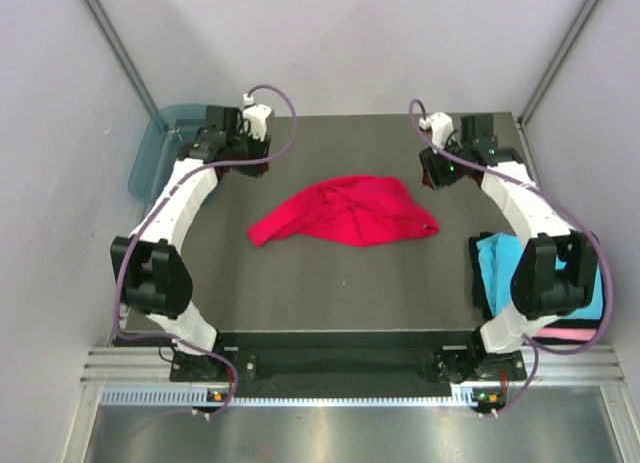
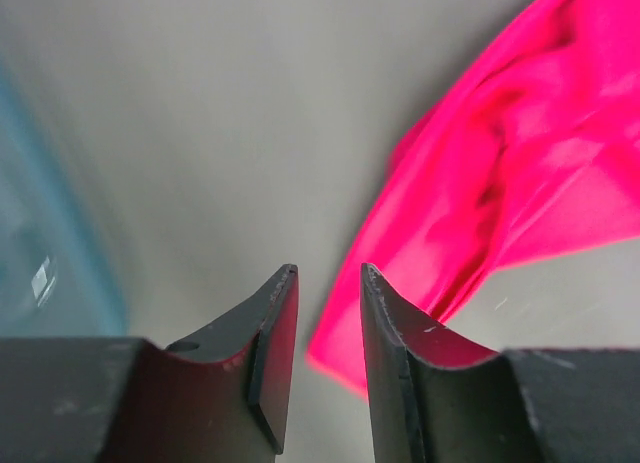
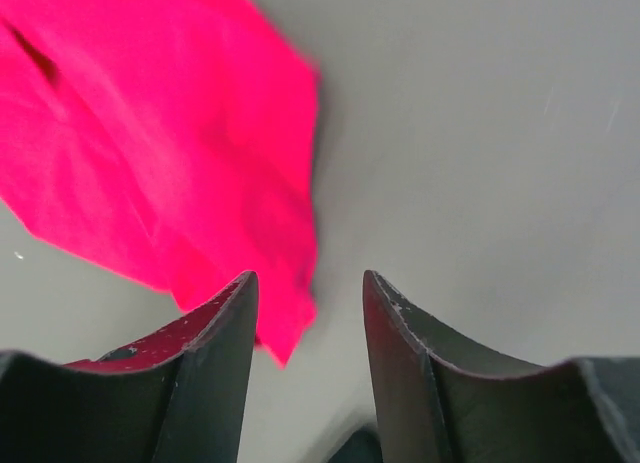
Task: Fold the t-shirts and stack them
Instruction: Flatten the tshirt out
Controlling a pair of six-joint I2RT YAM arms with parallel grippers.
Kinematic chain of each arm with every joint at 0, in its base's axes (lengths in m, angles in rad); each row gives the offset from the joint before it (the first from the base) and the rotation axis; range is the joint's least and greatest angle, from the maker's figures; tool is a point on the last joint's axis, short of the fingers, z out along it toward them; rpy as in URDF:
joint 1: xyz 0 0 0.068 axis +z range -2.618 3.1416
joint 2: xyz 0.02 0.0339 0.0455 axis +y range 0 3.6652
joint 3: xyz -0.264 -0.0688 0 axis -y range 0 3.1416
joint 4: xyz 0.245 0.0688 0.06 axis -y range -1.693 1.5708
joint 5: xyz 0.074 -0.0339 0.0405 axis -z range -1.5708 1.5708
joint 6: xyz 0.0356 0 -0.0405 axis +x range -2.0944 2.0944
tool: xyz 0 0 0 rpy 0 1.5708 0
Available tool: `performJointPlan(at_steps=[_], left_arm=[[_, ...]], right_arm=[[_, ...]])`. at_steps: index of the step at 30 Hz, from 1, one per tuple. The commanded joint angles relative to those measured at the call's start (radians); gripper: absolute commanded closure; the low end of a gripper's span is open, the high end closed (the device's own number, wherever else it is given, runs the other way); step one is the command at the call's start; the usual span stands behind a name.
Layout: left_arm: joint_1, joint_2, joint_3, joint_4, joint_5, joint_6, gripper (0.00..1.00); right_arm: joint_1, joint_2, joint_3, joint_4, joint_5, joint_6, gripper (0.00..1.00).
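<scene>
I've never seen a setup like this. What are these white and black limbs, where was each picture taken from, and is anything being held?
These are two robot arms, the left arm and the right arm, bolted at the near edge of a dark table. The wide picture looks down from above and behind them. The other two come from cameras on the wrists, showing each arm's own pincer: the left gripper and the right gripper. Both are open and hold nothing. A crumpled red shirt lies mid-table. A cyan shirt and a pink shirt lie at the right edge, and a teal tub sits at the far left corner.
</scene>
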Motion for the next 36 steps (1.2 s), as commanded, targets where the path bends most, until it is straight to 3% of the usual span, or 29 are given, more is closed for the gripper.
performJointPlan(at_steps=[1,7,13,23,24,26,27,28,29,36], left_arm=[[-0.063,0.070,0.065,0.077,0.087,-0.077,0.63],[-0.072,0.171,0.038,0.156,0.175,-0.335,0.63],[-0.072,0.165,0.024,0.165,0.095,-0.358,0.63],[-0.069,0.127,0.007,0.171,0.058,-0.341,0.63],[-0.069,0.130,0.007,0.174,0.058,-0.341,0.63],[-0.069,0.137,0.015,0.174,0.057,-0.341,0.63],[-0.069,0.140,0.018,0.176,0.055,-0.341,0.63],[-0.069,0.145,0.025,0.179,0.058,-0.343,0.63],[-0.069,0.150,0.028,0.179,0.058,-0.344,0.63],[-0.070,0.194,0.070,0.185,0.073,-0.355,0.63]], right_arm=[[0.053,0.056,0.173,-0.021,-0.140,-0.125,0.54],[0.227,0.183,0.204,-0.005,-0.098,-0.251,0.54],[0.347,0.312,0.267,0.003,-0.064,-0.286,0.51],[0.396,0.429,0.320,0.076,0.053,-0.274,0.52],[0.399,0.434,0.320,0.087,0.063,-0.269,0.53],[0.397,0.434,0.324,0.099,0.085,-0.269,0.65],[0.399,0.432,0.324,0.106,0.096,-0.269,0.74],[0.396,0.429,0.320,0.122,0.109,-0.268,0.90],[0.397,0.426,0.316,0.130,0.135,-0.266,0.98],[0.330,0.352,0.307,0.143,0.157,-0.255,0.99]])
